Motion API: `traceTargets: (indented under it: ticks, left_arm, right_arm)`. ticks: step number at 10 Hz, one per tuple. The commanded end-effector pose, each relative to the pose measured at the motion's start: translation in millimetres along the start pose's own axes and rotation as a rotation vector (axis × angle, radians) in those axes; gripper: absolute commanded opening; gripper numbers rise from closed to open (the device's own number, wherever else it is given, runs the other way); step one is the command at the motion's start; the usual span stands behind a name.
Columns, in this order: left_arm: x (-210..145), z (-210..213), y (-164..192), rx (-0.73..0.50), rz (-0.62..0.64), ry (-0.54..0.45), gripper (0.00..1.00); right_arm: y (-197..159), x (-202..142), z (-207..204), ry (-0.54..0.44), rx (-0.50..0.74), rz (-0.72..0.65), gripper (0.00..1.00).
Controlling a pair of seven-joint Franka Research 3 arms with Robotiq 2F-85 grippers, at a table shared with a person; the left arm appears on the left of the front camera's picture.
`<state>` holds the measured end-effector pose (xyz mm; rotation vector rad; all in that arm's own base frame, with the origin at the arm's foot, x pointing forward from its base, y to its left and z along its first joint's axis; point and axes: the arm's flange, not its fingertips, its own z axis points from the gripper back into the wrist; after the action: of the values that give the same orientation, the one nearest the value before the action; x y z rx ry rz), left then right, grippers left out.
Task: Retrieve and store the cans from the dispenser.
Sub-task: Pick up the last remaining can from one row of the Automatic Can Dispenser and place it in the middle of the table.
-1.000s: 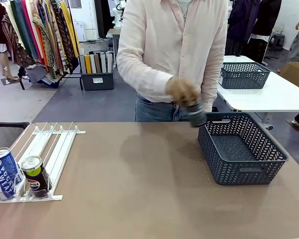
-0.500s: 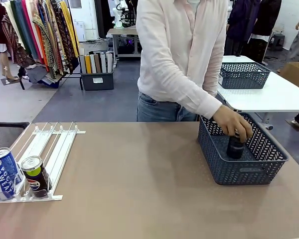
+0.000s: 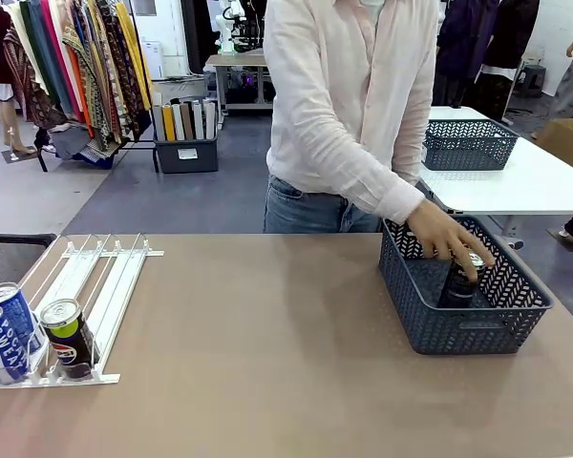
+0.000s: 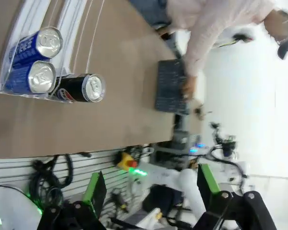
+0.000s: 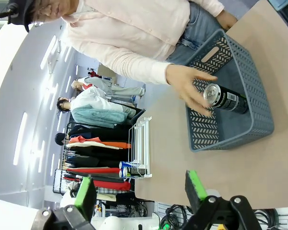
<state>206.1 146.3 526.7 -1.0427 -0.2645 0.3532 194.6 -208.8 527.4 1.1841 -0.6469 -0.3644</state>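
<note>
The white dispenser (image 3: 103, 286) lies at the table's near left with two blue cans (image 3: 13, 318) and a black can (image 3: 67, 338) at its front end. The person's hand (image 3: 446, 238) rests on the top of another black can (image 3: 461, 282) standing inside the blue-grey basket (image 3: 458, 334). My left gripper (image 4: 151, 187) is open, high above the table, with the dispenser's blue cans (image 4: 38, 45) and black can (image 4: 79, 89) far below. My right gripper (image 5: 140, 191) is also open and holds nothing; far beyond it are the basket (image 5: 216, 132), the black can (image 5: 225, 99) and the person's hand (image 5: 192, 86).
The person stands at the far edge, leaning toward the basket on the right. A second basket (image 3: 468, 143) sits on a white table behind. The brown tabletop (image 3: 267, 343) stretches between dispenser and basket. Clothes racks stand far left.
The person's hand carried the black can from above the table's far edge down into the basket, where it now stands. The dispenser's cans have not moved.
</note>
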Motion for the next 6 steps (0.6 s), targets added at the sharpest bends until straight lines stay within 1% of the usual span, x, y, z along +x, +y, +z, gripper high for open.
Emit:
traceTargets:
  ticks: [1, 3, 4, 5, 6]
  left_arm:
    - [0, -69, -33, 0.244, -0.124, 0.096, 1.0]
    - [-14, -125, -52, 0.415, -0.269, 0.119, 1.0]
    - [-20, -152, -55, 0.521, -0.336, 0.132, 1.0]
    - [-23, -177, -54, 0.639, -0.426, 0.104, 1.0]
    - [-23, -193, -54, 0.749, -0.548, 0.044, 1.0]
  right_arm:
    - [3, 3, 0, -0.01, 0.031, 0.025, 1.0]
    - [3, 3, 0, -0.01, 0.031, 0.025, 1.0]
    - [3, 3, 0, -0.01, 0.031, 0.025, 1.0]
    - [3, 3, 0, -0.01, 0.031, 0.025, 1.0]
    - [3, 3, 0, -0.01, 0.031, 0.025, 1.0]
